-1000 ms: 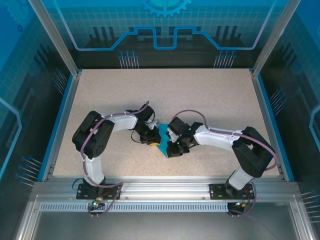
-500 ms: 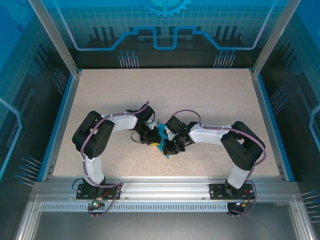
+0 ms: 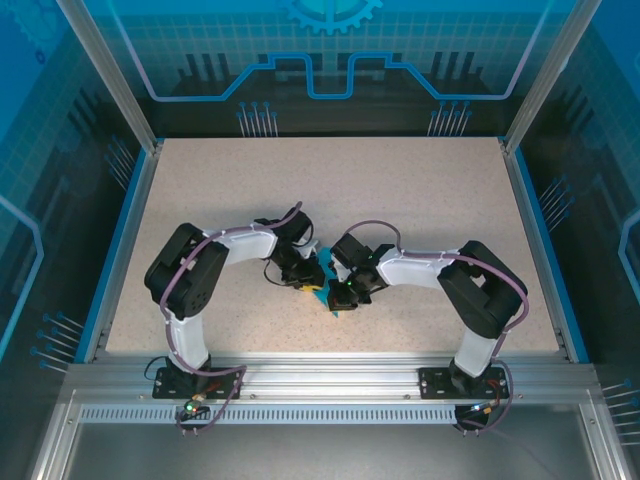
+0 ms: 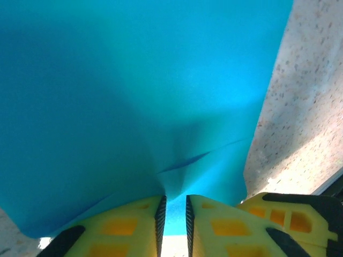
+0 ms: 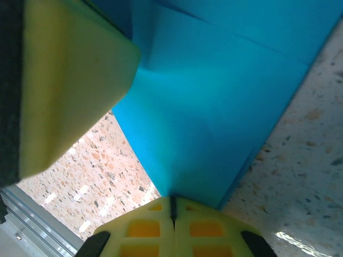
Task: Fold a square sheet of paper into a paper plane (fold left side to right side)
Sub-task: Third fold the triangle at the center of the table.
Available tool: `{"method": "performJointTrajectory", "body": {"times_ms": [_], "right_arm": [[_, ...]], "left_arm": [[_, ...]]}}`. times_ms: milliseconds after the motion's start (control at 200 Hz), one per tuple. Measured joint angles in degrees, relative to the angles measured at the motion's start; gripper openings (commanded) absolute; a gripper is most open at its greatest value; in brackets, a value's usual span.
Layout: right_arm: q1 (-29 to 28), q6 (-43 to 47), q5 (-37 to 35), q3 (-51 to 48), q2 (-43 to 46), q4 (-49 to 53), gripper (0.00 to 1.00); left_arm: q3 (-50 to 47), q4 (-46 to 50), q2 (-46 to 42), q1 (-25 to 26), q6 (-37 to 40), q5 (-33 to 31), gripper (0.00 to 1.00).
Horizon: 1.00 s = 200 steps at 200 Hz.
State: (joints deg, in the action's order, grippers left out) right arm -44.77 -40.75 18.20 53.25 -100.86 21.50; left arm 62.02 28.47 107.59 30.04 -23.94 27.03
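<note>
Paper (image 5: 214, 107) over speckled tabletop (image 5: 305, 176), rail (image 5: 21, 219) nearby

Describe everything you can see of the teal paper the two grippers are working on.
The paper is thin, plain teal-blue, matte and unmarked, folded into layers with sharp creases and straight edges. It appears partly lifted off the speckled table. The right gripper is shut on one corner; another edge runs into the narrow gap of the left gripper, where a pinch cannot be confirmed.

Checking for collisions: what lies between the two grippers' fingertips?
The folded teal paper lies between the left gripper and right gripper, in the top view.
</note>
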Motion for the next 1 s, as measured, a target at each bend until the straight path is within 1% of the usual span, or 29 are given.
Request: {"method": "performJointTrajectory", "body": {"times_ms": [55,130,265,420,485,625,795,1000], "right_arm": [[0.09,0.02,0.07,-0.02,0.02,0.0,0.03],[0.11,0.02,0.11,-0.22,0.04,-0.15,0.03],[0.11,0.02,0.28,-1.25,0.74,-0.74,0.03],[0.11,0.02,0.31,-1.33,0.79,-0.85,0.02],[0.11,0.02,0.31,-1.33,0.79,-0.85,0.02],[0.11,0.02,0.31,-1.33,0.76,-0.85,0.01],[0.11,0.02,0.35,-1.25,0.68,-0.83,0.0],[0.11,0.02,0.48,-1.14,0.55,-0.76,0.0]], "left_arm": [[0.0,0.61,-1.07,0.13,0.44,-1.57,0.36],[-0.02,1.38,-3.15,0.07,0.24,-3.43,0.37],[-1.11,1.14,-8.81,0.0,0.39,-4.81,0.25],[-6.82,-1.53,-13.99,0.02,-0.42,-3.02,0.15],[-9.46,-3.19,-14.16,0.13,-0.85,-1.57,0.12],[-13.77,-6.51,-13.94,1.16,-2.23,1.53,0.11],[-14.08,-11.23,-12.59,3.06,-3.23,4.31,0.08],[-14.08,-14.4,-9.05,4.0,-4.26,5.66,0.06]]}}
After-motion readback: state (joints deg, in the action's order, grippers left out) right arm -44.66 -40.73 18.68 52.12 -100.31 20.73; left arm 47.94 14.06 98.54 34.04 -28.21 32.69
